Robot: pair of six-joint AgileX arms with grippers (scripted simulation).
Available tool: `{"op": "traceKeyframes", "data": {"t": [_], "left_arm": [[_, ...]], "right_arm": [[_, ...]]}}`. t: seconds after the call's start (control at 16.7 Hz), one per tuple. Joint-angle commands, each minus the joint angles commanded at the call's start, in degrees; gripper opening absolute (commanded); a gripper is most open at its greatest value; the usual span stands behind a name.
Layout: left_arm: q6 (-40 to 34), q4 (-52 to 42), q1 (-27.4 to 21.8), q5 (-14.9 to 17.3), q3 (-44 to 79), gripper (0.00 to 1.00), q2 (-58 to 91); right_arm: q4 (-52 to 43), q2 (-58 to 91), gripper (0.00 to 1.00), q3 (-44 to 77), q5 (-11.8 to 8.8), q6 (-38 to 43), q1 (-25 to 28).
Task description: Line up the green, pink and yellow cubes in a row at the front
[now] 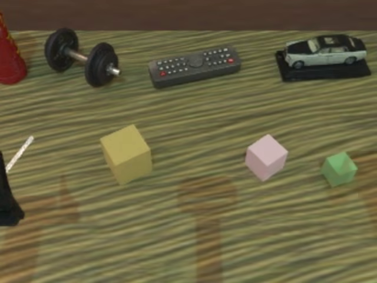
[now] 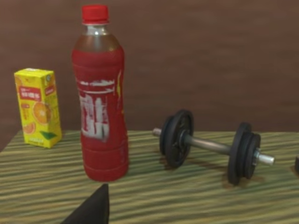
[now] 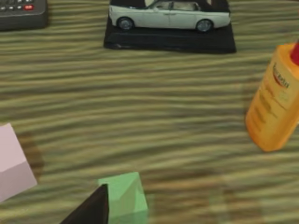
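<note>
Three plain matte cubes sit on the striped green-brown table, spread across its middle band and well apart from one another. The yellow cube [image 1: 125,153] is the largest, mustard in colour, lying left of centre and turned slightly so its edges run skew to the table's edges. The pink cube [image 1: 266,156] is middle-sized and pale, standing right of centre, also rotated (one corner points toward the front). The green cube [image 1: 339,168] is the smallest and bright green, farthest right, near the table's right side and a little nearer the front than the pink one. All three rest flat on the surface, none touching another.
</note>
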Motion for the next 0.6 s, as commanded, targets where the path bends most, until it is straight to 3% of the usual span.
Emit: {"op": "traceKeyframes", "data": {"t": [0.6], "left_arm": [[0.0, 0.0, 0.0, 0.0, 0.0, 1.00, 0.0]], "right_arm": [[-28.3, 57.4, 1.00, 38.3, 0.3, -4.2, 5.3]]}}
